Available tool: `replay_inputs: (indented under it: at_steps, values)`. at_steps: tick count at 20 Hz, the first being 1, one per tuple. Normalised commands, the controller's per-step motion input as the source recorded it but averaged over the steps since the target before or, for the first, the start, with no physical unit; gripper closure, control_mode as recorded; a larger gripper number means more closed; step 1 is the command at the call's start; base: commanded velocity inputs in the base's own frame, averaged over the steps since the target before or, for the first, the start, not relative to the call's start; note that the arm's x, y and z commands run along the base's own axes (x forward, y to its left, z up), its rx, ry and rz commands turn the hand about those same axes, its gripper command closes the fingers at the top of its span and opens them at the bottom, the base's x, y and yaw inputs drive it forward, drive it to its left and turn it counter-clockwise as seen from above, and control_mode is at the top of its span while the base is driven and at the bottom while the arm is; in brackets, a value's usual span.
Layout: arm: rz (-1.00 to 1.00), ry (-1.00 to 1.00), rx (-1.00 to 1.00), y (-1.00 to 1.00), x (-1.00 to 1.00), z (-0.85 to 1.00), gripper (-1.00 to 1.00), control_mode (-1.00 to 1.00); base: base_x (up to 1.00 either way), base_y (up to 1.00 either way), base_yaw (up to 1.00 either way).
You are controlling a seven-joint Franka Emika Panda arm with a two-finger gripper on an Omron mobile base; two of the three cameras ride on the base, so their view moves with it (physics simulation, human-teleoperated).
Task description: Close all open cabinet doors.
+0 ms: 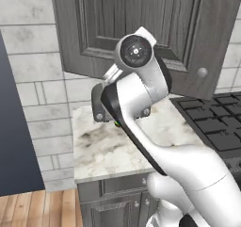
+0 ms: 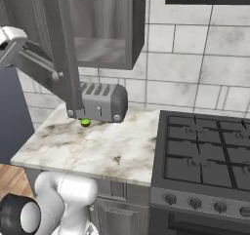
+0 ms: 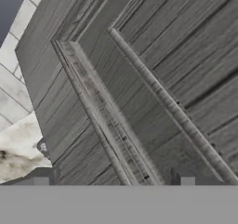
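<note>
The two dark fingertips (image 3: 41,181) stand far apart at the bottom of the hand view, with nothing between them — released, grasping nothing. The gripper (image 3: 114,182) faces the cabinet door (image 3: 139,79) at close range; the door's dark grey wood grain and the raised edges of its framed panel run slantwise across that view. Whether the tips touch the door cannot be told.

In the left base view the door (image 1: 141,19) hangs above the counter (image 1: 113,146), its front turned toward the camera, with a small round knob (image 1: 202,72) near its lower right corner. The white arm (image 1: 141,94) rises in front of it. In the right base view the door (image 2: 61,48) is seen edge-on, swung out from the open cabinet (image 2: 105,24), whose bare shelf shows behind it.

Below the cabinet, a toaster (image 2: 102,101) stands on the marble counter (image 2: 97,146) against the tiled wall (image 2: 195,58), with a small green thing (image 2: 85,122) just in front of it. A black stove (image 2: 205,156) sits beside the counter on the right.
</note>
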Motion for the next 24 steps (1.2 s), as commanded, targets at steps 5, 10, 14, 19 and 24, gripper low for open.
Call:
replay_inputs:
  at_steps: [5,10,14,19,24]
  values:
    - [0.06,0.06,0.0,-0.41,0.7,0.0,-1.0,-1.0,0.0,0.0,0.0]
    - [0.06,0.07,0.01,-0.33,0.82,0.0,-1.0,-1.0,0.0,0.0,0.0]
    - [0.05,0.08,0.01,-0.24,0.84,0.0,-1.0,-1.0,0.0,0.0,0.0]
    - [0.05,0.09,0.0,-0.17,0.81,0.0,-1.0,-1.0,0.0,0.0,0.0]
    - [0.05,0.11,0.0,-0.07,0.72,-0.09,-1.0,-1.0,0.0,0.0,0.0]
